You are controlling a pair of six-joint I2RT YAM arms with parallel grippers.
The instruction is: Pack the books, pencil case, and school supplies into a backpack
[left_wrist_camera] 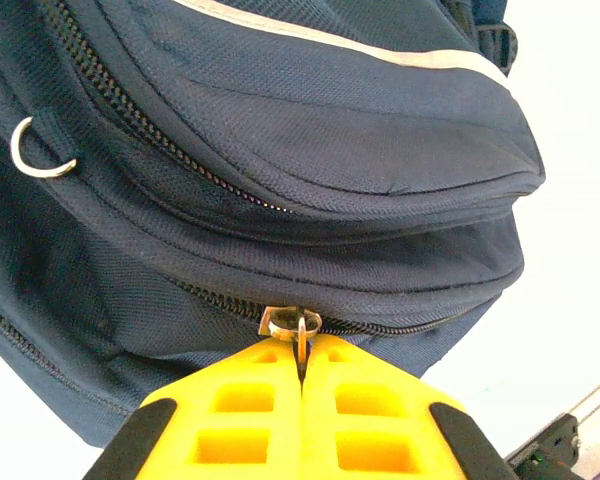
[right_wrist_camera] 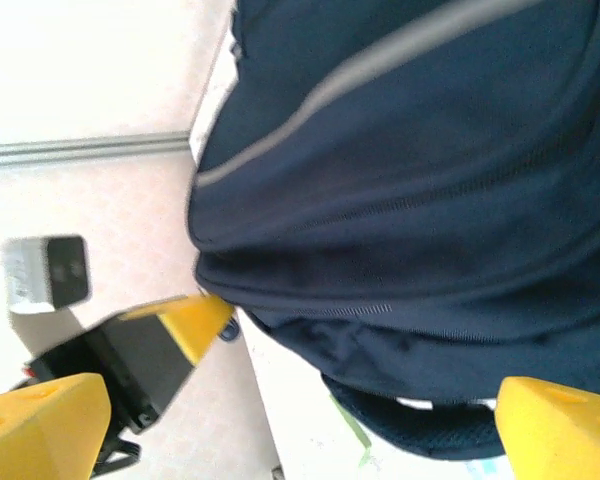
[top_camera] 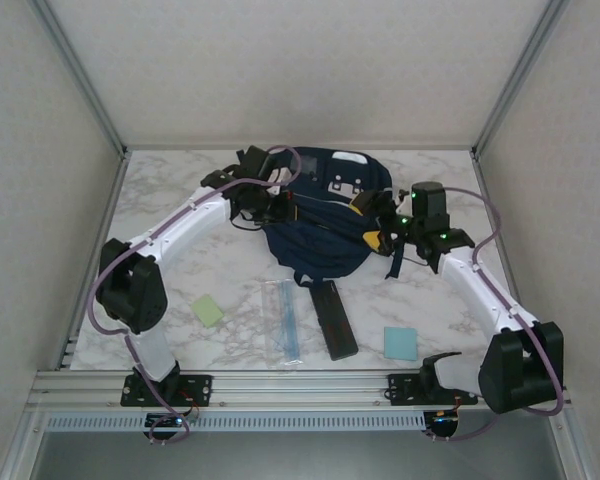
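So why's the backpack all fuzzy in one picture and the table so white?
Right wrist view: the backpack is soft and smeary, the table washed out pale. Left wrist view: the zipper pull is crisp, but the table behind glares pure white. Top view: even light, sharp, no glare.

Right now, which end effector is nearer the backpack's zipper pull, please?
Left: the left end effector pinches the zipper pull; the right end effector stands open beside the backpack.
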